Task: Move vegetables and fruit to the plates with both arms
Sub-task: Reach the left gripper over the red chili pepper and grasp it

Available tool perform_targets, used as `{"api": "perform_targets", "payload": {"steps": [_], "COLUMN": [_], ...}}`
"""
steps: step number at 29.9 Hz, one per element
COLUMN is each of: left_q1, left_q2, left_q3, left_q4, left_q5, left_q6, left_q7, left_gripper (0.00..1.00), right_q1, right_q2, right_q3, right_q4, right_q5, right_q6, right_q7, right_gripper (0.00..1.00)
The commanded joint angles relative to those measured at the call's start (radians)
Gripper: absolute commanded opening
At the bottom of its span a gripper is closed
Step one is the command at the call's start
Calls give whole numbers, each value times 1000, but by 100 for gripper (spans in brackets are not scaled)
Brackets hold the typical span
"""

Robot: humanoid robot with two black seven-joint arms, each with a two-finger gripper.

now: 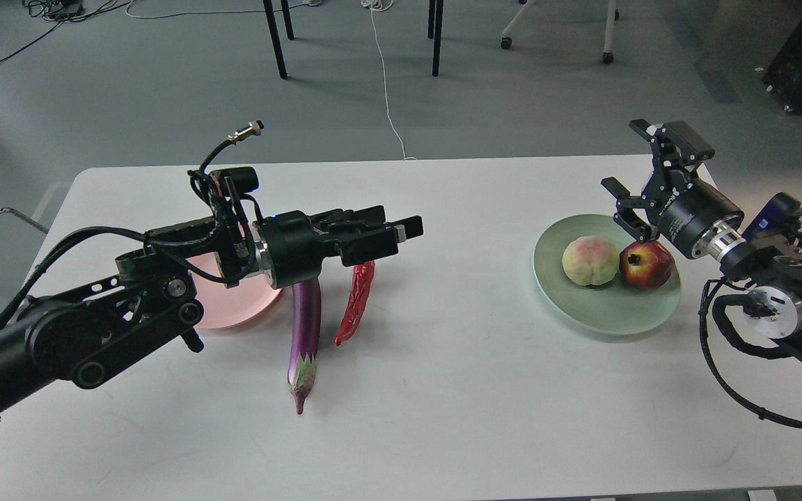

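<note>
The chili pepper (pixel 356 303) lies on the table (pixel 443 390) beside the eggplant (pixel 305 327), long axis running away from me, directly under the nearer left gripper (pixel 394 235), whose fingers seem slightly parted, holding nothing.

Robotics lab: white table (pixel 443 390), grey floor (pixel 164 104) with loose cables (pixel 387 83), chair legs (pixel 276 38).

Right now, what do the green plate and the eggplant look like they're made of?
Green plate: matte and evenly pale, no glare; probably plastic or melamine, though glazeless ceramic can't be ruled out. Eggplant: glossy purple skin with a long highlight; real or a plastic replica, the view can't settle which.
</note>
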Motion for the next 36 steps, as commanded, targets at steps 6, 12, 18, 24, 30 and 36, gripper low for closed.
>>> {"api": "perform_targets", "payload": {"steps": [6,12,18,24,30,36], "left_q1": [-194,-181,-160,-138,-137,-140], "left_q2": [-85,-123,-160,-198,-231,-235], "left_q3": [272,277,278,278,279,277], "left_q4": [200,269,322,357,411,409], "left_q5": [161,158,159,161,161,150], "left_q6": [-127,-178,-172,-169,-175,-177], "left_q7": [117,164,174,178,201,241], "left_gripper": [99,99,98,96,76,22], "right_q1": [-67,-67,-70,-70,-70,-74], "right_q2": [-67,-70,-70,-70,-70,-70], "right_q3": [45,47,45,47,47,47], "right_q4": [4,9,10,7,7,9], "right_q5": [3,5,5,3,3,3], "right_q6": [22,26,28,28,28,28], "right_q7": [0,0,0,0,0,0], "right_gripper": [97,97,97,97,97,97]}}
